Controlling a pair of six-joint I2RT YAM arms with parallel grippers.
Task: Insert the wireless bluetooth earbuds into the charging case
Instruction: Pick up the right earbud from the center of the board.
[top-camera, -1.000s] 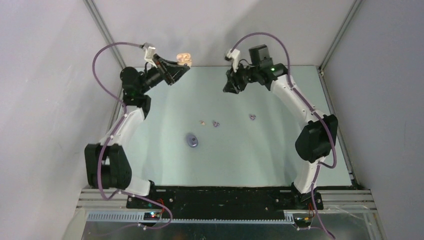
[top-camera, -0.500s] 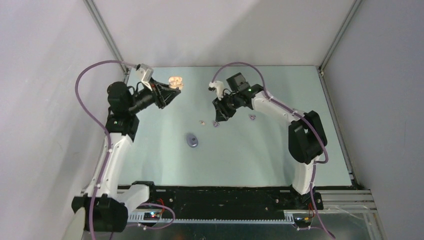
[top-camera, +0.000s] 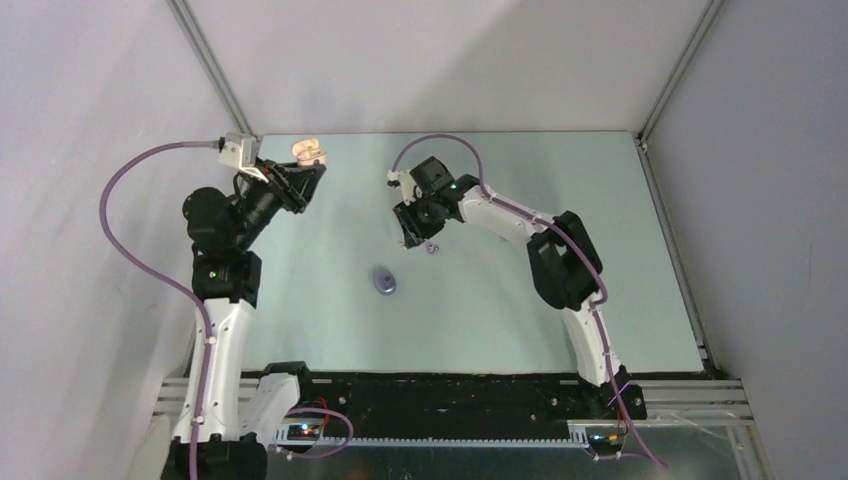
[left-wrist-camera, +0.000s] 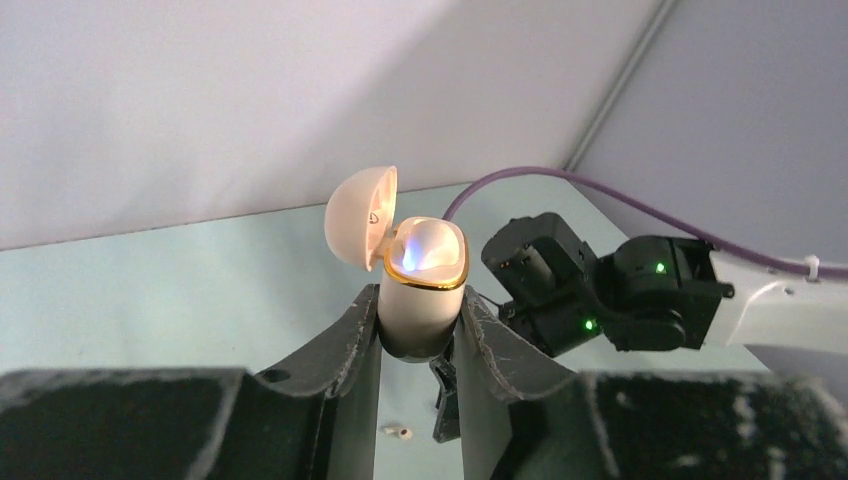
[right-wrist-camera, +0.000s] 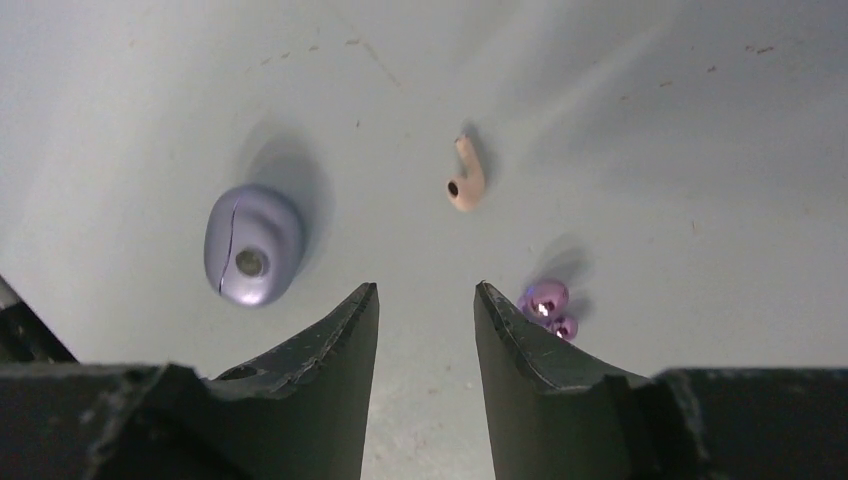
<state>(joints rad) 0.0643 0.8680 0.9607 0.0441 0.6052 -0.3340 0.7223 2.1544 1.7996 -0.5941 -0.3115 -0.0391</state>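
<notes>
My left gripper (left-wrist-camera: 420, 300) is shut on the body of a cream-white charging case (left-wrist-camera: 422, 285), held upright in the air with its lid (left-wrist-camera: 358, 215) flipped open and a blue glow inside. From above, that case (top-camera: 308, 150) is at the back left. My right gripper (right-wrist-camera: 425, 295) is open and empty, low over the table. A cream-white earbud (right-wrist-camera: 466, 185) lies just ahead of it. Beside its right finger lies a purple earbud (right-wrist-camera: 548, 303). That cream-white earbud (left-wrist-camera: 398, 432) also shows below the left fingers.
A closed purple case (right-wrist-camera: 252, 245) lies on the table left of the right gripper; from above it (top-camera: 384, 281) sits mid-table. The right arm's wrist (left-wrist-camera: 600, 290) is close behind the held case. Walls enclose the table (top-camera: 620, 300).
The left arm has swung left with the open cream case. The right gripper has moved left and down from the back of the table to just over the earbuds.
</notes>
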